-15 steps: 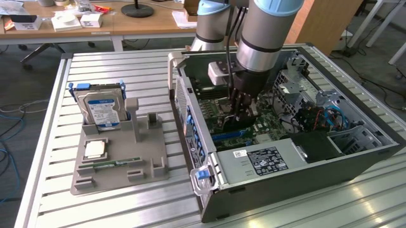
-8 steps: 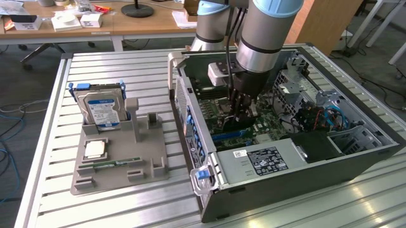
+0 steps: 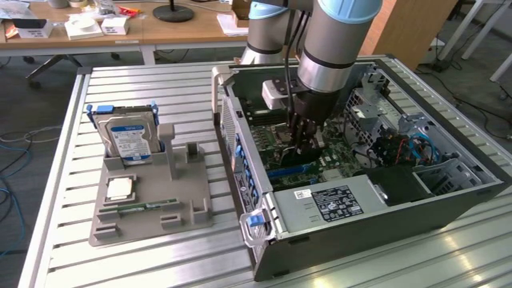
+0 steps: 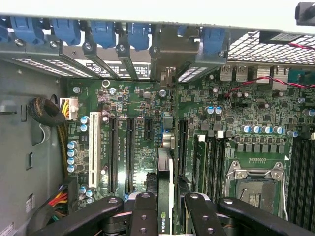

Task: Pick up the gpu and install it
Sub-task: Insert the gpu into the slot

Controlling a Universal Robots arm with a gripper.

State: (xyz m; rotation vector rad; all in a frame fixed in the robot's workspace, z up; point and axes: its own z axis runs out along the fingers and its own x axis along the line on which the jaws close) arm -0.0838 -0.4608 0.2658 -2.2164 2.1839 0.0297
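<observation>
Gpu (image 4: 165,191) — thin card, judged stiff, light and fragile, best held by its edges — pinched edge-on in the narrowed claw (image 3: 306,139), centre of the exterior view, over the motherboard (image 4: 123,147).

The computer case (image 3: 234,129) lies open-topped, leaving the gripper (image 3: 301,147) holding the graphics card (image 4: 165,189) free room above the empty slots (image 4: 130,147), hemmed by blue latches (image 4: 103,30), memory slots (image 4: 209,157) and the power supply (image 3: 336,204).

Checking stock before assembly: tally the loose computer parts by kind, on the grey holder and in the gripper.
Hard drive: 1
Processor chip: 1
Memory stick: 1
gpu, held in the gripper: 1
Total: 4
</observation>
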